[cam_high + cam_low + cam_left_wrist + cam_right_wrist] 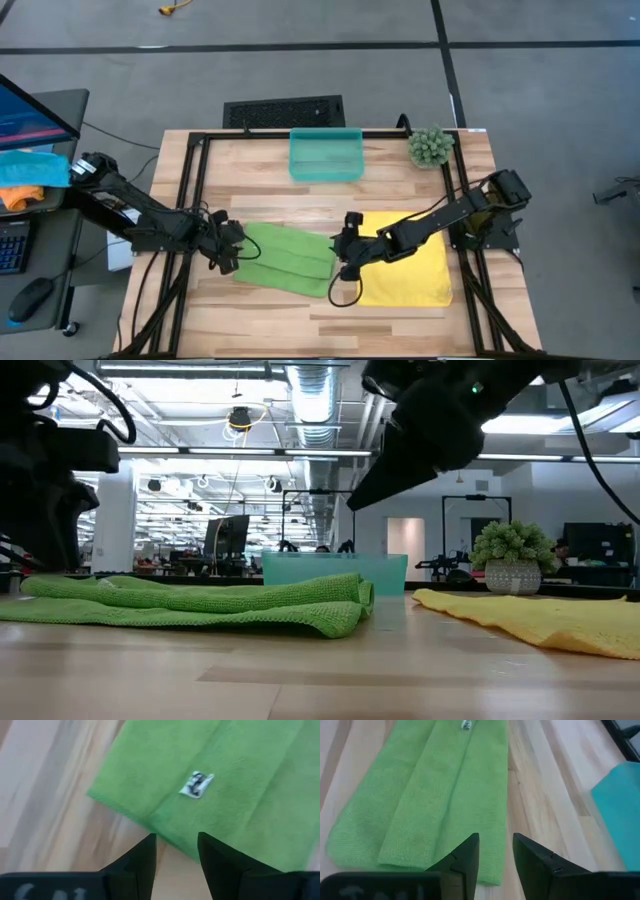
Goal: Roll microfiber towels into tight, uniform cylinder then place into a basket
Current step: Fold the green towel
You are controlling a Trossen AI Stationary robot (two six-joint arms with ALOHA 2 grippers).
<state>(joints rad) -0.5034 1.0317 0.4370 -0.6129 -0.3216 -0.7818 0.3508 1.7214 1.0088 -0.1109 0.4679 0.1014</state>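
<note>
**A:** Where are the towels?

**B:** The green towel [288, 257] lies folded in long layers mid-table [400, 310]. The yellow towel [415, 275] lies flat just to its right. The teal basket [326, 154] sits at the table's far edge, well apart from both.

**A:** And the arms?

**B:** The left gripper [233, 256] hovers at the green towel's left end, fingers [145, 860] parted, holding nothing. The right gripper [345, 262] is above the towel's right end, fingers [465, 857] likewise apart and empty.
</note>
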